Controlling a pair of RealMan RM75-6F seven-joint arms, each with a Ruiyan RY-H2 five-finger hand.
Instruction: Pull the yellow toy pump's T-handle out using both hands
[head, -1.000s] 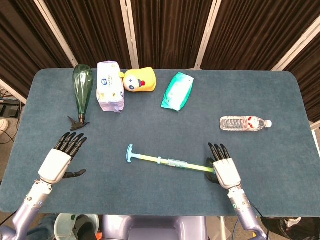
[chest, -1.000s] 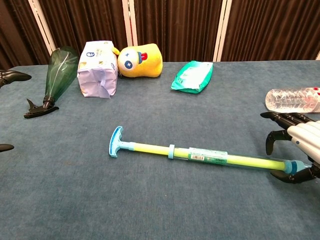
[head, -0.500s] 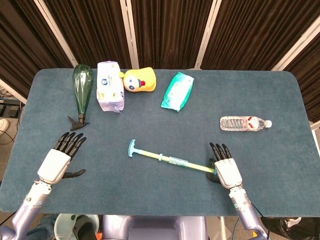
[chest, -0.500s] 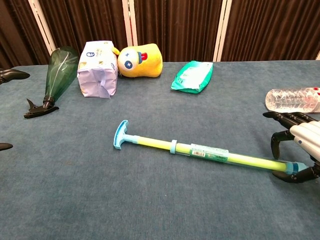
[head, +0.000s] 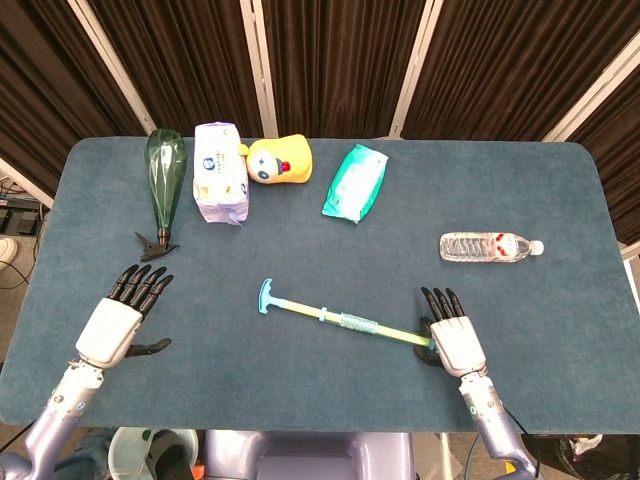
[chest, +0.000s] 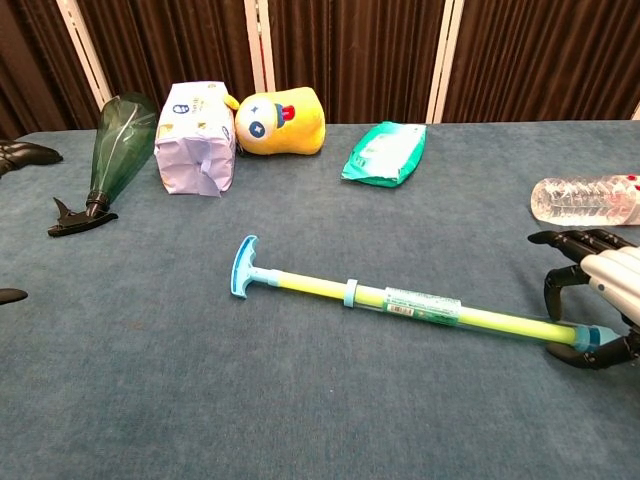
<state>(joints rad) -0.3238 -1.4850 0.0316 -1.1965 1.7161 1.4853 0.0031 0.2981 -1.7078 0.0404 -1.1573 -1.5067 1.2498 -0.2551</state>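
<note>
The yellow toy pump (head: 345, 322) (chest: 420, 305) lies slantwise on the blue table. Its blue T-handle (head: 265, 296) (chest: 243, 266) points left, with a stretch of yellow rod showing between the handle and the tube's blue collar. My right hand (head: 455, 335) (chest: 600, 300) is at the tube's right end. Its fingers (chest: 560, 240) arch apart above the tube, and the thumb touches the blue end cap (chest: 588, 338). My left hand (head: 120, 320) hovers open over the table's front left, far from the pump. The chest view shows only its dark fingertips (chest: 25, 152) at the left edge.
Along the back stand a green glass bottle (head: 165, 180), a white tissue pack (head: 220, 185), a yellow plush toy (head: 282, 160) and a green wipes pack (head: 356, 182). A clear water bottle (head: 490, 246) lies just beyond my right hand.
The pump has slid right and swung, its T-handle moving right and farther from me. My right hand has drifted slightly right with the tube end. The left hand has stayed put.
</note>
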